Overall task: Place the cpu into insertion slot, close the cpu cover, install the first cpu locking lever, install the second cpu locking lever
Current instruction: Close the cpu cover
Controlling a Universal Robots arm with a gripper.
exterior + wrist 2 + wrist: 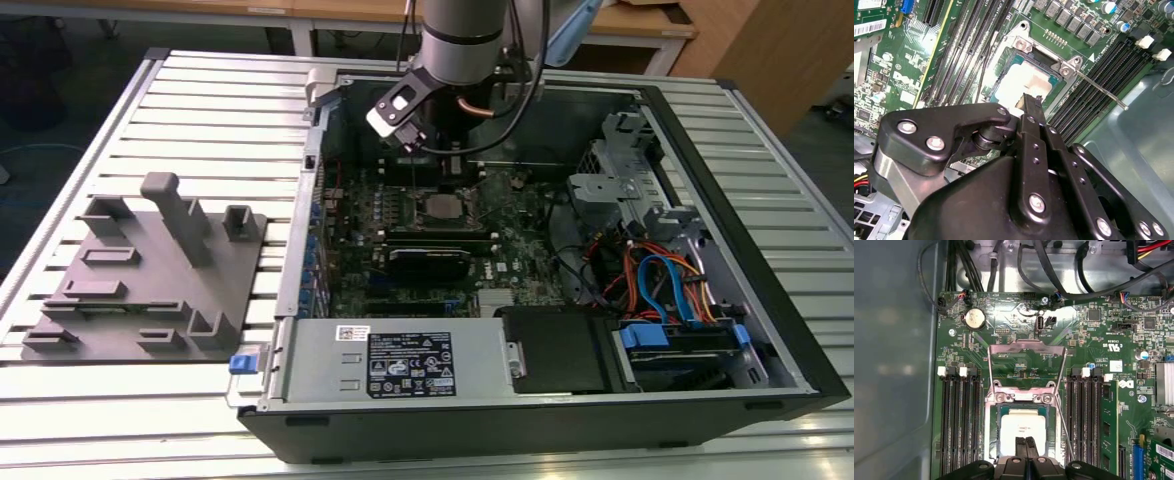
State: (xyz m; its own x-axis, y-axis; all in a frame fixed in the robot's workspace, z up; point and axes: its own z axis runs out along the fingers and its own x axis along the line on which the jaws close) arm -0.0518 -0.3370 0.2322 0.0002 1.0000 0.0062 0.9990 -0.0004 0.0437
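The cpu (pixel 1024 426) lies flat in the insertion slot (pixel 1000 432) on the green motherboard; its pale top also appears in the second wrist view (pixel 1021 85) and as a grey square in the exterior view (pixel 441 206). The cpu cover (pixel 1026 344) stands open, swung away from the socket on its hinge. A thin locking lever (pixel 1065 432) sticks out unlatched beside the socket, and its rod (pixel 1101 92) reaches over the memory slots. My gripper (pixel 1025 446) hangs just above the chip's near edge, its two fingers (pixel 1032 107) pressed together and shut, with nothing between them.
Long black memory slots (pixel 959 425) flank the socket on both sides. The open computer case (pixel 747 230) walls the board in, with cables (pixel 654 280), a drive cage and a power supply (pixel 387 365). A grey fixture (pixel 147 270) sits at the exterior view's left.
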